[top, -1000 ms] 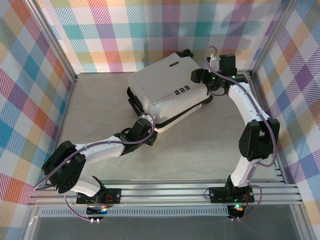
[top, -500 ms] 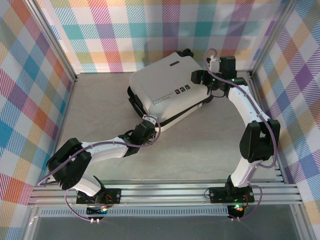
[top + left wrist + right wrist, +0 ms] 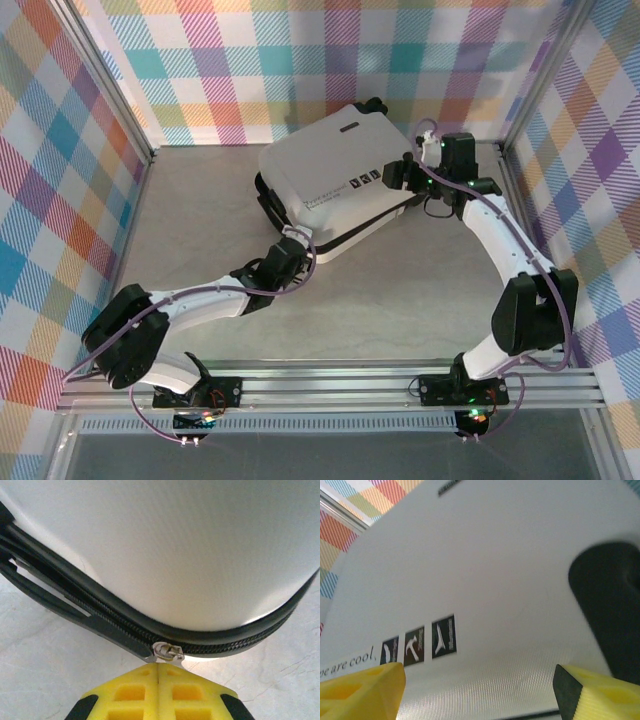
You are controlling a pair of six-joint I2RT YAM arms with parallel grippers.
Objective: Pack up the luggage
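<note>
The luggage (image 3: pixel 330 175) lies flat on the table (image 3: pixel 400 290), white shell up, at the far middle of the table and turned at a slant, with a black wheel (image 3: pixel 372 104) at its far corner near the checked back wall (image 3: pixel 300 60). The left gripper (image 3: pixel 297 243) is at the case's near corner, clear of the table, its yellow fingers (image 3: pixel 130 692) pressed flat together. The metal slider (image 3: pixel 167 651) of the black zipper (image 3: pixel 235 642) sits right at their tips. Whether the pull tab is pinched between them cannot be told. Left of the slider a black carry handle stands apart from the case with a pale gap; right of it the two zipper bands are joined. The right gripper (image 3: pixel 405 172) is at the case's right end, over the shell beside three small dark squares (image 3: pixel 417 642). Its jaws are spread wide and have hold of nothing. A blurred black shape (image 3: pixel 610 605) blocks the right of that wrist view. A metal rail (image 3: pixel 330 385) runs along the near edge.
</note>
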